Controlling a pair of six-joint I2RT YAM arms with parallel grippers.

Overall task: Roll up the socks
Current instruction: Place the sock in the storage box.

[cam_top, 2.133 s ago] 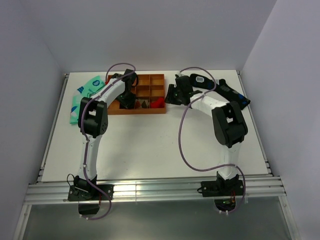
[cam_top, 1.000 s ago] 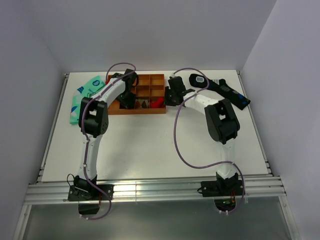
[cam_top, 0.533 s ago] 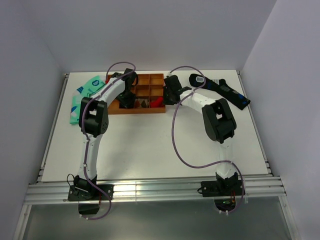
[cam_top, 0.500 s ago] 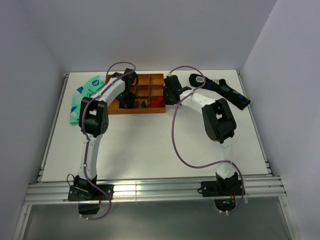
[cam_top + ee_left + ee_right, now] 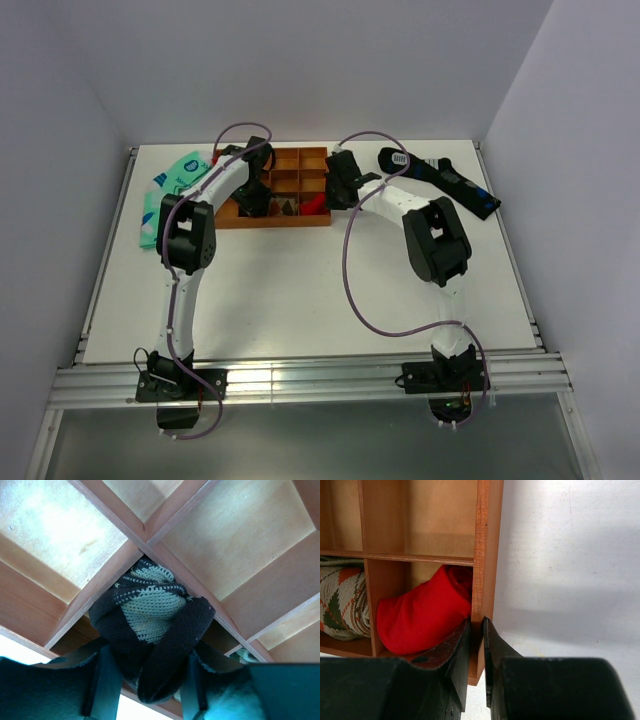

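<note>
The socks (image 5: 150, 615) are a rolled black bundle with grey-green knit patches and a black cuff. They sit at a near compartment of the wooden organizer box (image 5: 312, 223), against its dividers (image 5: 167, 560). My left gripper (image 5: 145, 685) is opening around the dark cuff, one finger on each side. In the top view my left gripper (image 5: 254, 200) covers the bundle. My right gripper (image 5: 476, 635) is shut on the box's right side wall (image 5: 483, 550), one finger inside and one outside. In the top view it (image 5: 336, 192) is at the box's right edge.
A red sock (image 5: 422, 615) fills the compartment next to my right fingers, with a beige, green and orange rolled sock (image 5: 342, 602) beside it. A mint-green sock (image 5: 168, 195) lies left of the box. A black-navy sock (image 5: 440, 178) lies at the back right.
My right gripper has closed on the box's right wall. The left arm has not moved.
</note>
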